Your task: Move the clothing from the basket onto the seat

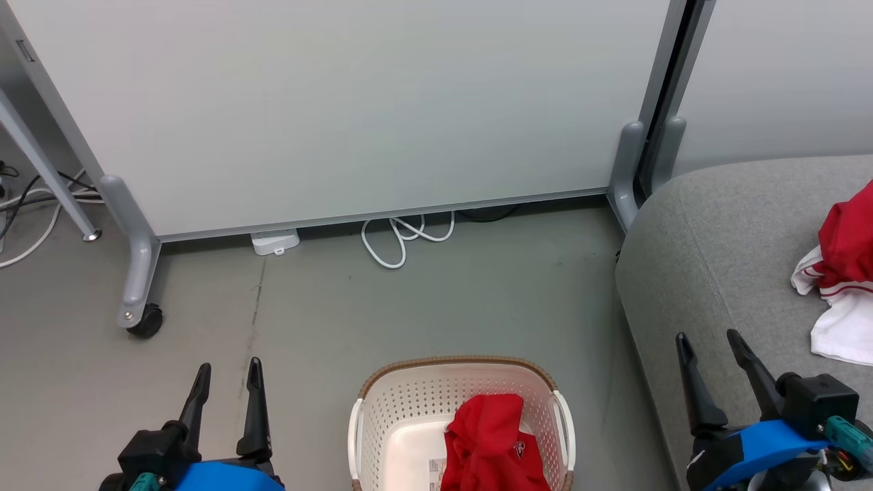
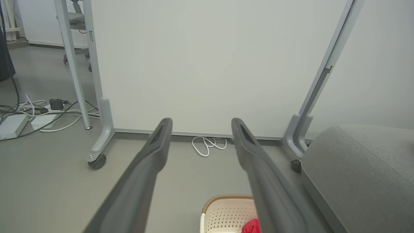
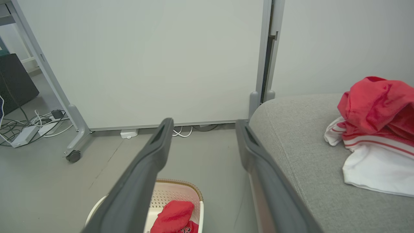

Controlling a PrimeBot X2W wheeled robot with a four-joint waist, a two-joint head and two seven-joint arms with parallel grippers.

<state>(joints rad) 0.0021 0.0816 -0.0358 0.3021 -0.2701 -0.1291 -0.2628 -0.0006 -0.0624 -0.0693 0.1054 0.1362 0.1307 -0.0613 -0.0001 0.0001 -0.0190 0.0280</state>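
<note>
A cream perforated basket point(image 1: 402, 416) with a brown rim stands on the floor at the bottom centre, holding a crumpled red garment point(image 1: 492, 443) with a small white logo. On the grey sofa point(image 1: 709, 259) at the right lies another red and white garment point(image 1: 842, 273). My left gripper point(image 1: 227, 378) is open over the floor, left of the basket, with nothing between its fingers. Above the sofa's front edge my right gripper point(image 1: 709, 344) is also open and empty. The basket point(image 3: 174, 195), its red garment point(image 3: 173, 215) and the sofa garment point(image 3: 375, 129) appear in the right wrist view too.
A wheeled white partition panel point(image 1: 341, 102) stands behind the basket, with a castor foot point(image 1: 140, 317) at the left. A white cable loop point(image 1: 402, 239) and a small white box point(image 1: 275, 241) lie at its base. More cables point(image 2: 38, 111) lie at the far left.
</note>
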